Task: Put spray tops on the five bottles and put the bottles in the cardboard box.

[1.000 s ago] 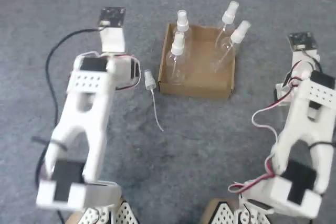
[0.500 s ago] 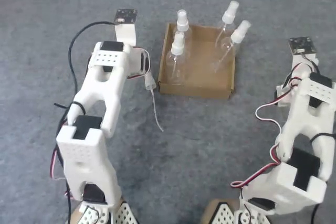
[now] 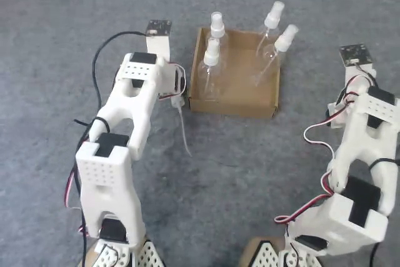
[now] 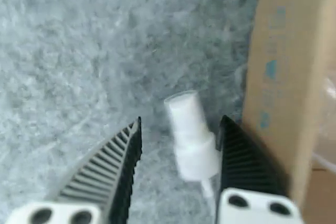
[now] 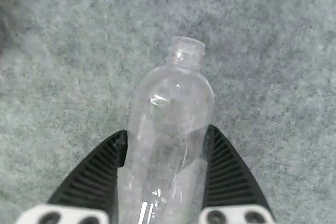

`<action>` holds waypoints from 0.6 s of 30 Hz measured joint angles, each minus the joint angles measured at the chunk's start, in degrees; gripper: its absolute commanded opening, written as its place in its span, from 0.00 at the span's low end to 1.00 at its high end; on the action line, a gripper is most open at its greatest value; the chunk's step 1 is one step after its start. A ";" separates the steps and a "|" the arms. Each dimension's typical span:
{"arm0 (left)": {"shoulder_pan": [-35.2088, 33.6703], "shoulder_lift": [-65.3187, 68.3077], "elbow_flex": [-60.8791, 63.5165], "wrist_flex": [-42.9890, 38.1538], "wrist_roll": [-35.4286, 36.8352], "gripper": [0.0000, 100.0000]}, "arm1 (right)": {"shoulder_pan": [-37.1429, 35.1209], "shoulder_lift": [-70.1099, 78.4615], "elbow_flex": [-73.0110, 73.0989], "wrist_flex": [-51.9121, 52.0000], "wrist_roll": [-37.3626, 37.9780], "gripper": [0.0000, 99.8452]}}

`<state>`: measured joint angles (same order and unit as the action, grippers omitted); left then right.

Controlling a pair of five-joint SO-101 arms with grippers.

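On the grey table [image 3: 250, 167], just beside the near left corner of the box [image 3: 232, 107], my left hand [image 4: 181, 124] sits low over the loose spray top [image 4: 190, 142]. Its fingers [image 4: 118, 166] are spread wide, one on each side of the top, and they grip nothing. The top lies on the table between them, closer to the finger on the box side. I cannot tell whether it touches that finger. The box's brown wall rises right behind that same finger. From above, my left arm [image 3: 134, 107] covers most of the top, and its thin tube [image 3: 184, 132] trails out over the table toward my base.

My right hand [image 5: 166, 136] is pinching the bottle [image 5: 170, 103], with a ribbed finger pressed against each side of its clear body. The bottle's open threaded neck points away from my wrist, with grey table behind it. I cannot tell whether the bottle rests on the table or is lifted off it. From above, my right arm [image 3: 365, 136] stands to the right of the box, well apart from it.

Inside the box are four capped bottles [image 3: 211, 70]. Two stand along the left wall, one behind the other. The other two lean toward the far right corner, with their white tops above the rim.
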<state>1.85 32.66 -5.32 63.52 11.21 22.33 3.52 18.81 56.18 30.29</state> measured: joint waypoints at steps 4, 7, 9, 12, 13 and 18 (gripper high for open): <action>0.18 1.49 0.00 0.18 0.44 0.11 | 0.00 0.00 0.00 0.00 0.18 0.03; 0.44 1.49 -0.09 1.23 0.44 0.06 | 0.00 0.00 0.00 0.00 0.18 0.03; 0.44 1.41 -0.18 2.81 -0.18 0.03 | 0.00 0.00 0.00 0.00 0.35 0.03; 0.62 0.88 -0.18 5.71 -1.41 0.01 | 0.00 0.00 0.00 0.00 0.35 0.03; 0.44 0.62 -0.18 6.77 -1.67 0.01 | 0.00 0.00 0.00 0.00 0.35 0.03; 0.35 -4.75 0.44 11.60 -2.99 0.01 | 0.00 0.00 0.00 0.00 0.53 0.03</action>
<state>2.20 27.91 -4.88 75.12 8.22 22.33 3.52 18.81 56.18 30.81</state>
